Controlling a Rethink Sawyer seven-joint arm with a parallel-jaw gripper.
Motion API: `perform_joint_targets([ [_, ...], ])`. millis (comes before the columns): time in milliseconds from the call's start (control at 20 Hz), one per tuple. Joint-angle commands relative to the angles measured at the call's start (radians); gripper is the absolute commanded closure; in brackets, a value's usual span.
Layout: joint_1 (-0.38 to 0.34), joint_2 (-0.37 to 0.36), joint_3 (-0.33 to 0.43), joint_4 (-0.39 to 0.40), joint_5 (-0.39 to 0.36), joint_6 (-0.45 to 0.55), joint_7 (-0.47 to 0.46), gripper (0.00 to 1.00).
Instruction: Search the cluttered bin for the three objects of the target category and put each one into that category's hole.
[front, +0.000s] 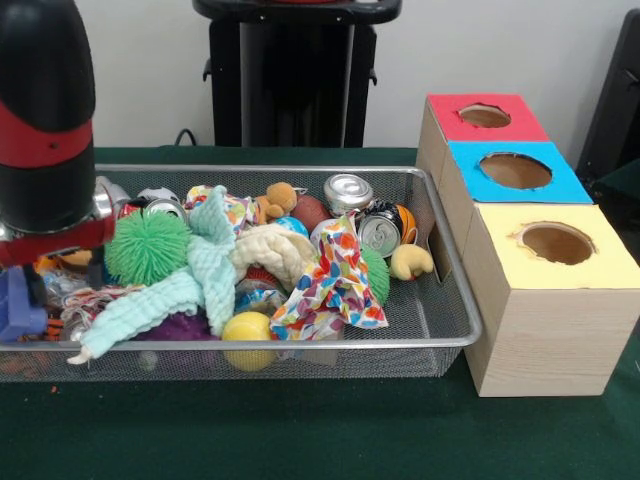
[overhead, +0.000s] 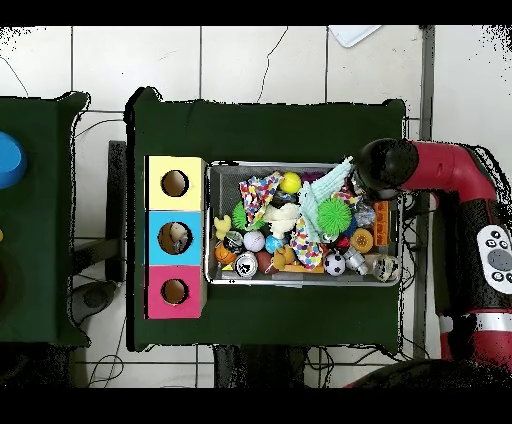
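Note:
The wire mesh bin (front: 440, 345) (overhead: 212, 225) is full of toys. My arm's thick black and red end link (front: 45, 120) (overhead: 385, 165) hangs over the bin's left end in the front view. The gripper is partly in sight beneath it in that view. A shiny clear thing (front: 112, 195) (overhead: 382, 266) beside the arm may be a water bottle; I cannot tell. No other bottle shows plainly. The blue-surround hole (front: 515, 170) (overhead: 175, 237) tops the middle wood box, and something pale shows inside it in the overhead view.
Red-surround hole (front: 485, 115) and yellow-surround hole (front: 556, 243) flank the blue one. In the bin lie metal cans (front: 347, 190) (front: 380, 233), a green spiky ball (front: 148, 247), a mint cloth (front: 205, 270), a patterned cloth (front: 335, 285) and a yellow ball (front: 247, 328).

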Motion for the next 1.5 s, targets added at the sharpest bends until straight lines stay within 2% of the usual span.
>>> perform_joint_targets([
  [50, -0.002, -0.100, -0.007, 0.032, 0.002, 0.125, -0.324, 0.00],
  [250, -0.010, -0.082, -0.015, 0.051, -0.015, 0.089, -0.312, 0.00],
  [500, -0.021, -0.087, -0.015, 0.093, -0.004, 0.100, -0.329, 0.00],
  [800, -0.078, -0.124, -0.007, 0.238, 0.023, 0.042, -0.331, 0.00],
  [1250, -0.141, -0.136, -0.003, 0.339, -0.011, -0.015, -0.302, 0.00],
  [1400, -0.149, -0.125, 0.005, 0.347, -0.022, -0.020, -0.300, 0.00],
  [1500, -0.132, -0.090, 0.011, 0.319, -0.036, -0.026, -0.287, 0.00],
])
